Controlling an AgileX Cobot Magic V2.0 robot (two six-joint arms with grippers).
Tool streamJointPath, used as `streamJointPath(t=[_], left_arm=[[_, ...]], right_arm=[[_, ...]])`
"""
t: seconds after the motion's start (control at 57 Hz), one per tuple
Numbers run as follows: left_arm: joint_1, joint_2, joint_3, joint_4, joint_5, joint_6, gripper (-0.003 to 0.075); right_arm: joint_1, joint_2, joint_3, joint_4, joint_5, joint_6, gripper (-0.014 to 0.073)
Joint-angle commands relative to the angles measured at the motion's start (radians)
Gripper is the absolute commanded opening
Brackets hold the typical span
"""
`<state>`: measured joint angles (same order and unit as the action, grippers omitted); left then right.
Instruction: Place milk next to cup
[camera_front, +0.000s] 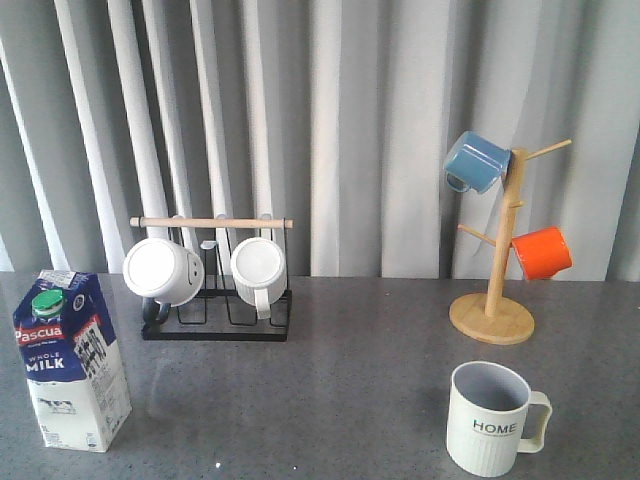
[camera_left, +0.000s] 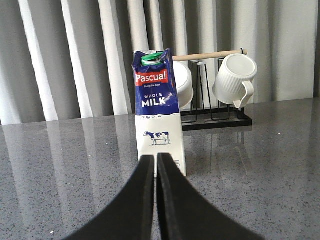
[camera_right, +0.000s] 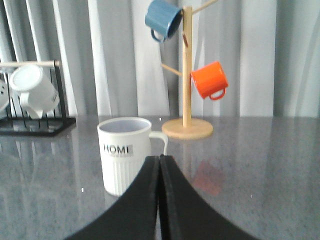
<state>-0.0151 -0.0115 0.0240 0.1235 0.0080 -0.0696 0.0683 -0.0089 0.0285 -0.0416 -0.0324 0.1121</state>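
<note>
Milk (camera_front: 70, 360) stands upright at the front-left of a dark grey speckled table (camera_front: 350, 370), well apart from the cup (camera_front: 492, 418) at front-right. Pleated grey-white curtains (camera_front: 380, 120) fill the background.

Carton reads "Pascual" on a red band, then "MILK" on blue, w/ a cow on the white base and a green cap at the top. Cup is cream-white, smooth-sided, w/ "HOME" in black — grey inside, looks empty, squared handle pointing right in the front view.

Behind the milk, a black wire rack (camera_front: 215, 320) w/ a wooden bar holds 2 white mugs (camera_front: 165, 272) tipped on their sides. Behind the cup, a wooden mug tree (camera_front: 495, 290) carries 1 blue mug (camera_front: 477, 160) up high and 1 orange mug (camera_front: 541, 253) lower.

Left gripper (camera_left: 155, 162) — fingers pressed together, holding nothing, just short of the carton's base in the wrist view. Right gripper (camera_right: 159, 162) likewise closed on nothing, near the cup.
</note>
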Motion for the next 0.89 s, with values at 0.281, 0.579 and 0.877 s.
streamJointPath(t=[0.281,0.579,0.877], left_arm=[[0.002,0.045,-0.171,-0.01,-0.224,-0.163,-0.0006],[0.002,0.706,-0.583,-0.098,-0.126,-0.234,-0.0006],[0.002,0.984,-0.694,-0.079,-0.099,-0.332,-0.0006]], right_arm=[[-0.002,0.132,-0.262,0.005,-0.129,0.016,-0.0008],[-0.002,0.735,-0.638,0.0,-0.032,0.053,-0.0008],[-0.003,0.885,-0.665,-0.002,0.032,0.044,-0.0004]])
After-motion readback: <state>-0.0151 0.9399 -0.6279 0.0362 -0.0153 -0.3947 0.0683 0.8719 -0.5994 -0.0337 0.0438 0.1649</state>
